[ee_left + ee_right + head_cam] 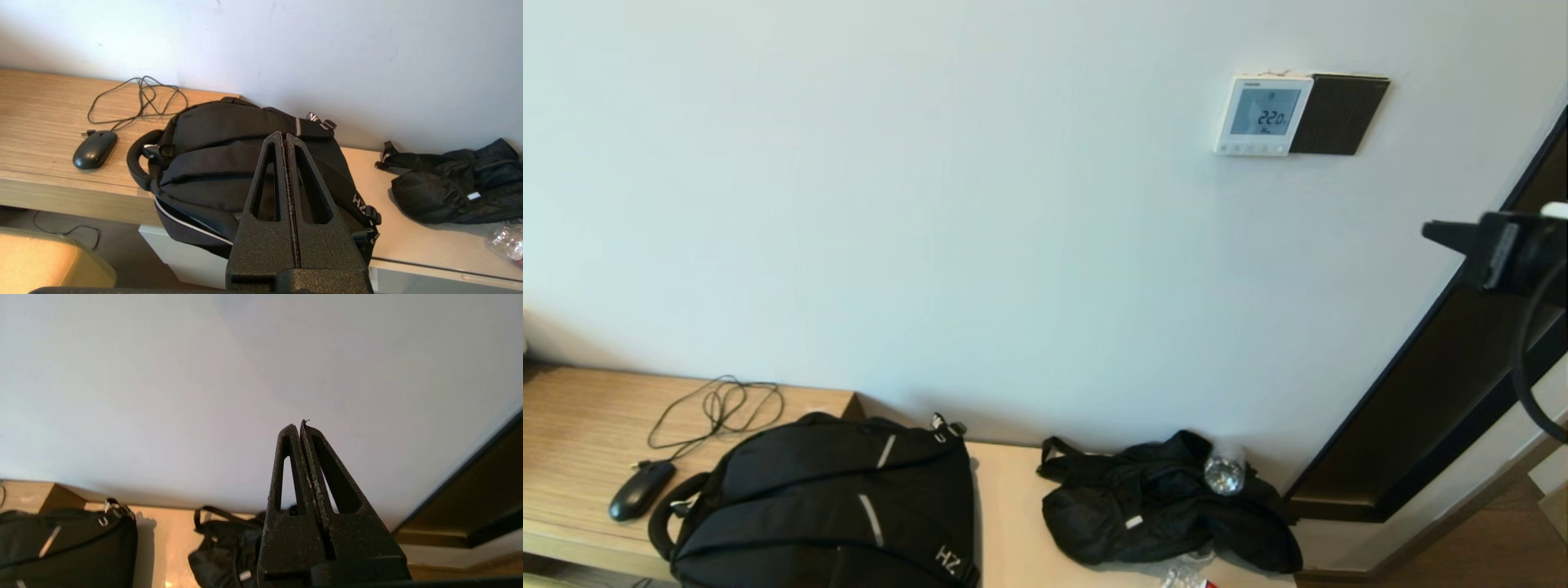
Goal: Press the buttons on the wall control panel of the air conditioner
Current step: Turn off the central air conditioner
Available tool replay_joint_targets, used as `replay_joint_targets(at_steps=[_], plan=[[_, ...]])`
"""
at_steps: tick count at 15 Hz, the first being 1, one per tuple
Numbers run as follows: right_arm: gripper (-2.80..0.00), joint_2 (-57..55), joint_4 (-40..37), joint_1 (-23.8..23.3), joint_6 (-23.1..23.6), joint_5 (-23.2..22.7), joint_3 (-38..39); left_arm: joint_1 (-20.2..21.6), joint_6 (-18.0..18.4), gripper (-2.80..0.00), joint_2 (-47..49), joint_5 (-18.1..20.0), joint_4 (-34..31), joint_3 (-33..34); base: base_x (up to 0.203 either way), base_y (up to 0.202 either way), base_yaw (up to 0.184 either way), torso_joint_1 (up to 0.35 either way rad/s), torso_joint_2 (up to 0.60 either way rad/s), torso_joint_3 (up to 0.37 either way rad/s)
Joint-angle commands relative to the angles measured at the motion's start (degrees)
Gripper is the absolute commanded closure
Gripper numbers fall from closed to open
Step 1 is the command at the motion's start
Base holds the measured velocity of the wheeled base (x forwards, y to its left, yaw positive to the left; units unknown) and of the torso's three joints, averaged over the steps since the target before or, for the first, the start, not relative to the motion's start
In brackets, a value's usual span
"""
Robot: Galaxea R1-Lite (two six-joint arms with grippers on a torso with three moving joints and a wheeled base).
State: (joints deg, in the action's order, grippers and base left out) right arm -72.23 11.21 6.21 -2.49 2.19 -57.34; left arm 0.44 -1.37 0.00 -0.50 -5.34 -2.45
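Observation:
The white wall control panel [1264, 114] hangs high on the wall, right of centre in the head view; its grey screen reads 22.0. The row of small white buttons [1252, 149] runs along its lower edge. My right gripper [1427, 229] is raised at the right edge, below and to the right of the panel and apart from it. In the right wrist view it [299, 426] is shut and empty, pointing at bare wall; the panel is out of that view. My left gripper [284, 136] is shut and empty, held back in front of the backpack [229, 163], and is not in the head view.
A plain black square panel [1338, 114] adjoins the white one on its right. A dark door frame [1437, 392] runs diagonally at the right. Below are a wooden desk [572, 425] with a mouse [641, 488], the black backpack [833, 506], and a black bag [1168, 506].

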Motion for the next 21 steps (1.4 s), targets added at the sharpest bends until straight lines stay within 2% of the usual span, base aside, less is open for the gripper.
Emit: replay_joint_targets(at_steps=[1, 6, 21], plan=[[0.00, -12.87, 0.49, 3.22, -0.73, 1.96, -9.28, 0.00, -0.03, 0.00, 0.00, -0.03, -0.02, -0.01, 0.000, 0.000, 0.000, 0.000, 0.00, 0.000], [0.00, -17.00, 0.83, 8.26, -0.87, 3.66, -13.56, 0.00, -0.03, 0.00, 0.00, -0.03, -0.02, -0.01, 0.000, 0.000, 0.000, 0.000, 0.00, 0.000], [0.00, -20.23, 0.99, 8.73, -0.76, 3.77, -15.25, 0.00, -0.03, 0.00, 0.00, -0.03, -0.02, -0.01, 0.000, 0.000, 0.000, 0.000, 0.00, 0.000]])
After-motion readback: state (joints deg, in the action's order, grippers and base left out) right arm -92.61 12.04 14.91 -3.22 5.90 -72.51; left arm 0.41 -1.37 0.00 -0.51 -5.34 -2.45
